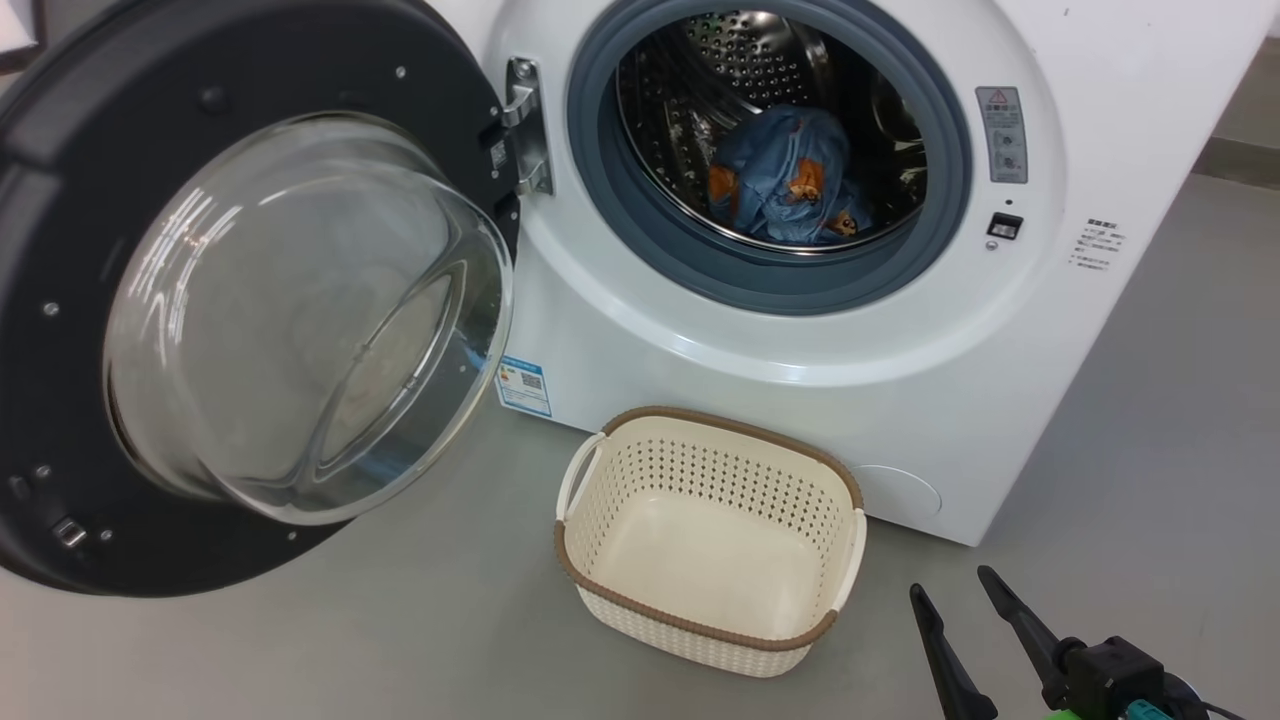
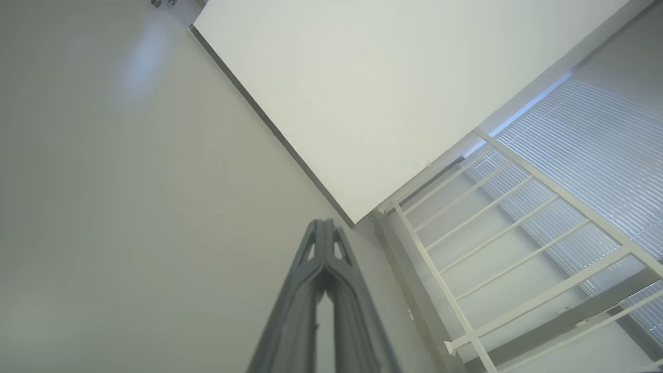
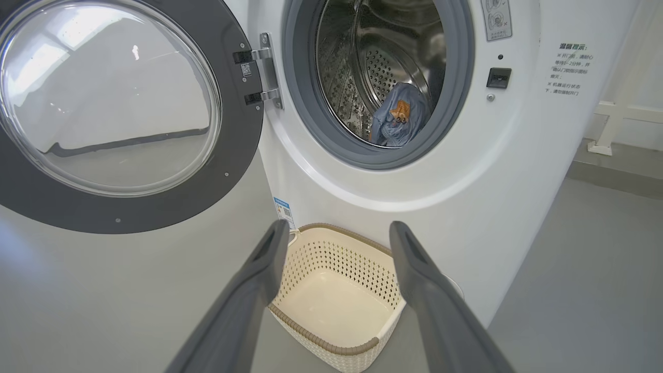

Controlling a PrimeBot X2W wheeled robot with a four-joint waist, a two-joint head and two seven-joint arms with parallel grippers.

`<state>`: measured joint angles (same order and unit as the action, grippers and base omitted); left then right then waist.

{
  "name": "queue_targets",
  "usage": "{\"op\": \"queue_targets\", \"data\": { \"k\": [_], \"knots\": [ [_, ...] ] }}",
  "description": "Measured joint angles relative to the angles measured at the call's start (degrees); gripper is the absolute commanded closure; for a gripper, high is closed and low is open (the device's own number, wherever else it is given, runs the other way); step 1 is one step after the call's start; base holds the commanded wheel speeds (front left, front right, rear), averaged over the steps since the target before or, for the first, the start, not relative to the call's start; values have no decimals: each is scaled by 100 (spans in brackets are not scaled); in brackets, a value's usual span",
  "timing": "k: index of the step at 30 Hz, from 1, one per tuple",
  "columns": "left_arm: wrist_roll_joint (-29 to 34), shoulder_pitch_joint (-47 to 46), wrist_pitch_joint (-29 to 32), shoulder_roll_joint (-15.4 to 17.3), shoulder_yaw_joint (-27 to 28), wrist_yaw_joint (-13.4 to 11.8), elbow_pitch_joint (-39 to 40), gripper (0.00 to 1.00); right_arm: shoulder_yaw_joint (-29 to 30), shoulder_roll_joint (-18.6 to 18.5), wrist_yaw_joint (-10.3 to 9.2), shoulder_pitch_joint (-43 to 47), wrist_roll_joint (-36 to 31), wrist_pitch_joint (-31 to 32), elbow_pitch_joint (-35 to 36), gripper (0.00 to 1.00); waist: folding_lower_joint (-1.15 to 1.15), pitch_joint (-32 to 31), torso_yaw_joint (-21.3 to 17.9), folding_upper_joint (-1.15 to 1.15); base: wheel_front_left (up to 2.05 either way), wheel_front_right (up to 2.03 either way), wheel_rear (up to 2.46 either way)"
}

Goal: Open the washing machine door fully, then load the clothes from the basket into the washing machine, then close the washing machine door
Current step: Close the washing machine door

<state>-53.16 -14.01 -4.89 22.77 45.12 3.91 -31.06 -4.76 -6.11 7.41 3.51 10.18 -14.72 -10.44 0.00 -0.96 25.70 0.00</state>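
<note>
Right claw [image 1: 950, 581]: dark tapered fingers [image 1: 943, 648], black mount [image 1: 1115, 675], green plug [image 1: 1072, 714].

A smooth grey floor [image 2: 129, 207] meets a plain white wall [image 2: 388, 77], beside a white railing [image 2: 492, 233] and bright ribbed panelling [image 2: 595, 155].

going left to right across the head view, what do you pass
washing machine door → hinge → clothes → right gripper
</note>
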Motion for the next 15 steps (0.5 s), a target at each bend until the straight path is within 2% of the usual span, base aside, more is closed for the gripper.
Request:
{"op": "queue_targets", "data": {
  "k": [4,8,15],
  "knots": [
    [-264,-552,355,382,76,-256,-379,100,-22,-21,0,-1,0,0,-4,0,0,14,-96,0,0,0,0],
    [-299,-972,641,627,-48,-454,-520,100,-52,-69,0,-3,0,0,-13,0,0,41,-217,0,0,0,0],
    [-639,-1741,1065,710,-62,-810,-532,100,-159,-118,0,-7,0,0,-49,0,0,90,-460,0,0,0,0]
  ]
}}
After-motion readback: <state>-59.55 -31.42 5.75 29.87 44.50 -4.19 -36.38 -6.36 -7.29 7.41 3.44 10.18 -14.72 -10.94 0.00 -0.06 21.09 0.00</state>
